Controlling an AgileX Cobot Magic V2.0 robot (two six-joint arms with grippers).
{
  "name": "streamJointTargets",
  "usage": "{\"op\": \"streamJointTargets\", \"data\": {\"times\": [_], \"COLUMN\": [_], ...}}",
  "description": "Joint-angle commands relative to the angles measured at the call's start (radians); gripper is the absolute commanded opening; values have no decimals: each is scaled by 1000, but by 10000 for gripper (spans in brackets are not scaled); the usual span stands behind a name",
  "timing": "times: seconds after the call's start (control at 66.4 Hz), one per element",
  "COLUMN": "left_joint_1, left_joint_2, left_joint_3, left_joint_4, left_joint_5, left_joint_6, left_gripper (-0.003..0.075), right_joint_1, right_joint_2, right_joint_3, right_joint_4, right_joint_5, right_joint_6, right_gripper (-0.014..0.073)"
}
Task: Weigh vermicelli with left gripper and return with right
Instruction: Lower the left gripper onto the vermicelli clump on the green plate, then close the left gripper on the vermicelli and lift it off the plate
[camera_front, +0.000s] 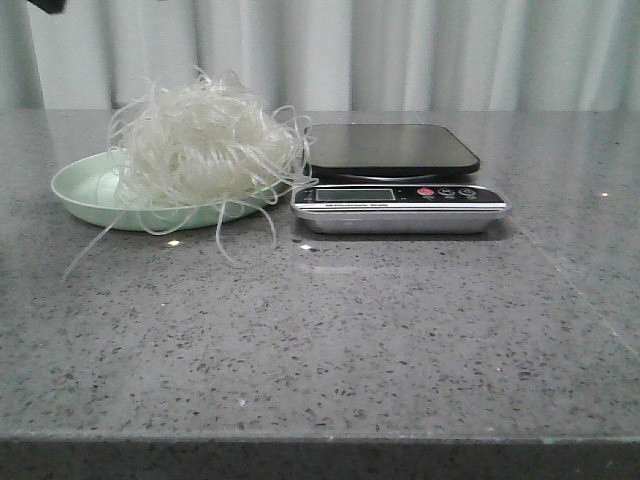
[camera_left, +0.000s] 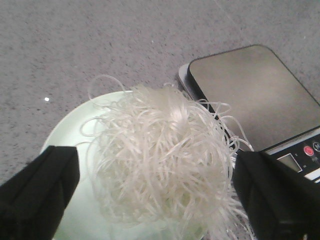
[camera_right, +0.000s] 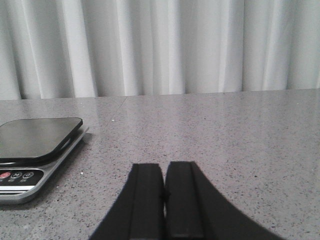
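The vermicelli (camera_front: 205, 145) is a fluffy whitish tangle heaped on a pale-green plate (camera_front: 75, 185) at the left of the table, with loose strands hanging over the rim. In the left wrist view my left gripper (camera_left: 157, 192) hovers above the vermicelli (camera_left: 160, 160), jaws wide open, one black finger (camera_left: 35, 195) on each side of the tangle, holding nothing. My right gripper (camera_right: 164, 200) is shut and empty, low over bare table to the right of the scale (camera_right: 35, 145).
A digital kitchen scale (camera_front: 395, 175) with a dark empty platform stands just right of the plate, with some strands reaching its edge. It also shows in the left wrist view (camera_left: 255, 95). The table is grey speckled stone (camera_front: 350, 340), with a white curtain behind.
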Motion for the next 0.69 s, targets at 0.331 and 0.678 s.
{"op": "streamJointTargets", "data": {"times": [0.331, 0.678], "left_joint_1": [-5, -5], "left_joint_2": [325, 349], "left_joint_3": [-248, -431], "left_joint_4": [-54, -57], "left_joint_5": [200, 304], "left_joint_6": [-49, -44], "left_gripper": [596, 153], "right_joint_1": [-4, -4], "right_joint_2": [-16, -16], "right_joint_3": [-8, -8], "right_joint_4": [-2, -2], "right_joint_5": [-72, -72], "right_joint_6": [2, 2], "right_gripper": [167, 167]}}
